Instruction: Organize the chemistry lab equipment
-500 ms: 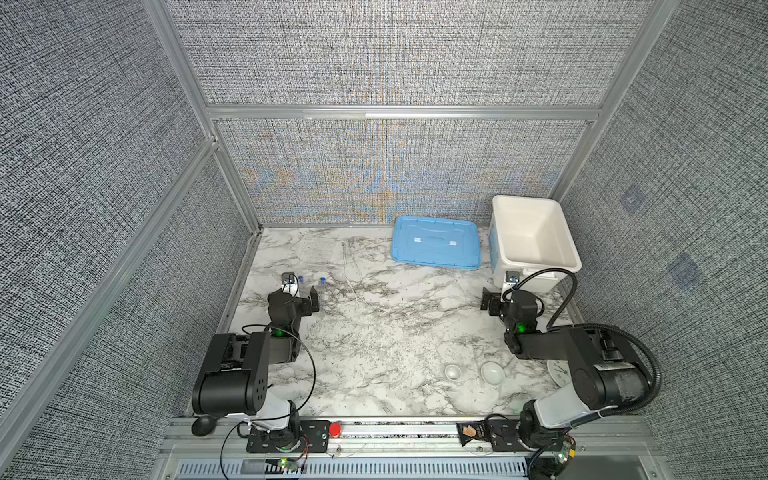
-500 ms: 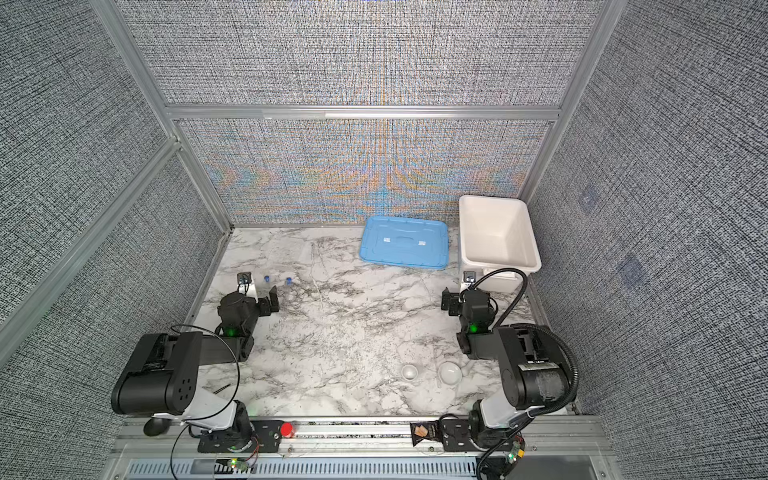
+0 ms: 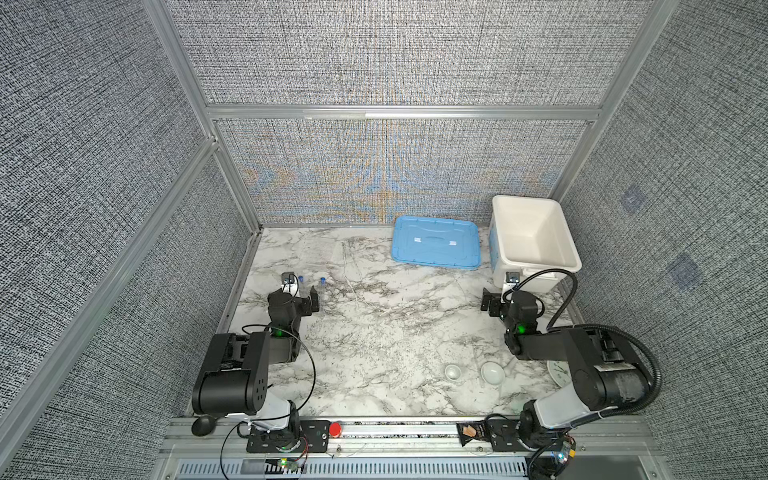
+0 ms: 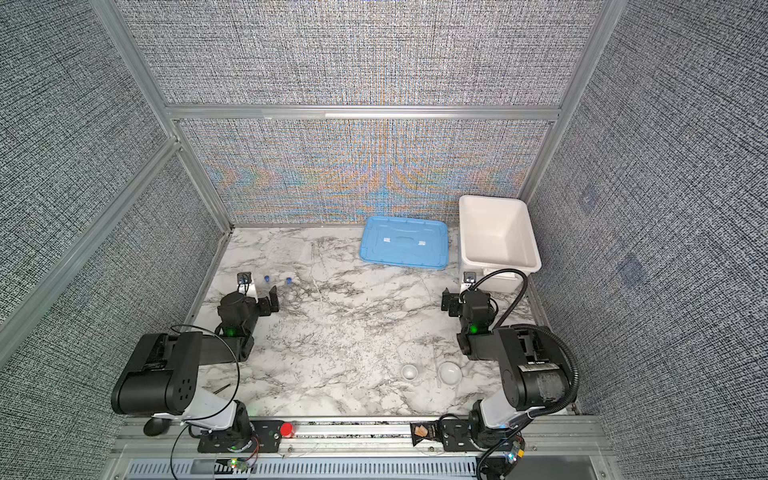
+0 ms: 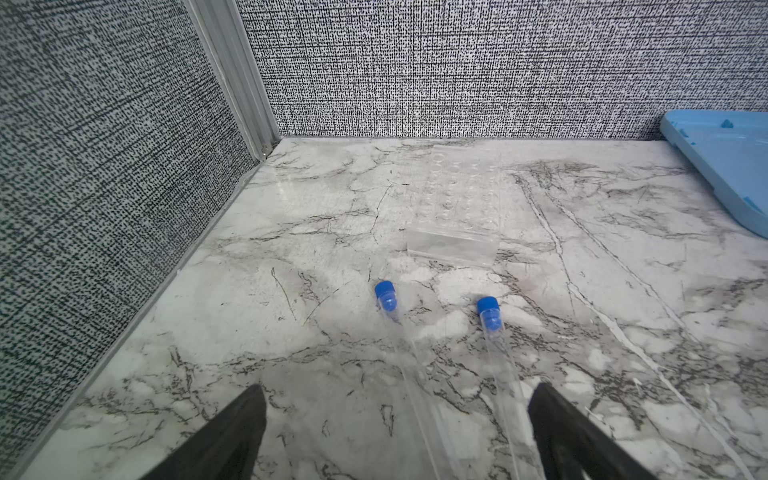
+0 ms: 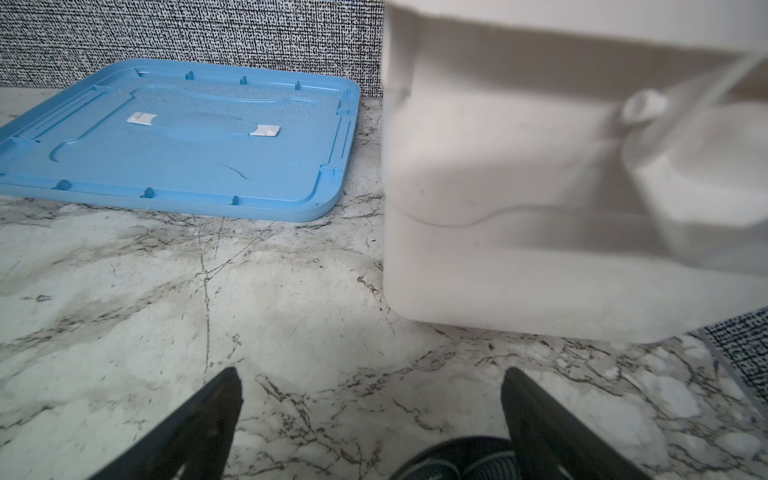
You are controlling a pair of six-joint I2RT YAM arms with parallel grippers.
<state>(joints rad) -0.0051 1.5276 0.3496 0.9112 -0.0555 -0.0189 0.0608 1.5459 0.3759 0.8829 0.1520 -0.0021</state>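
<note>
Two slim clear tubes lie side by side on the marble table, their blue caps [image 5: 385, 294] [image 5: 488, 312] pointing away from my left gripper [image 5: 399, 388]. That gripper is open low over the tubes' near ends, both tubes running between its fingers, held by neither. In both top views the caps [image 3: 300, 278] [image 4: 287, 280] show just beyond the left gripper [image 3: 300, 296]. Two small white bowls [image 3: 453, 371] [image 3: 493, 372] sit at the front right, beside the right arm. My right gripper [image 6: 370, 372] is open and empty over a dark round thing on the marble, just in front of the white bin [image 6: 540, 208].
A white bin [image 3: 534, 232] stands at the back right with a blue lid [image 3: 436, 245] flat beside it. A clear rack with rows of holes [image 5: 457, 208] lies beyond the tubes. A round white clock [image 3: 557, 370] is half hidden under the right arm. Walls enclose the table.
</note>
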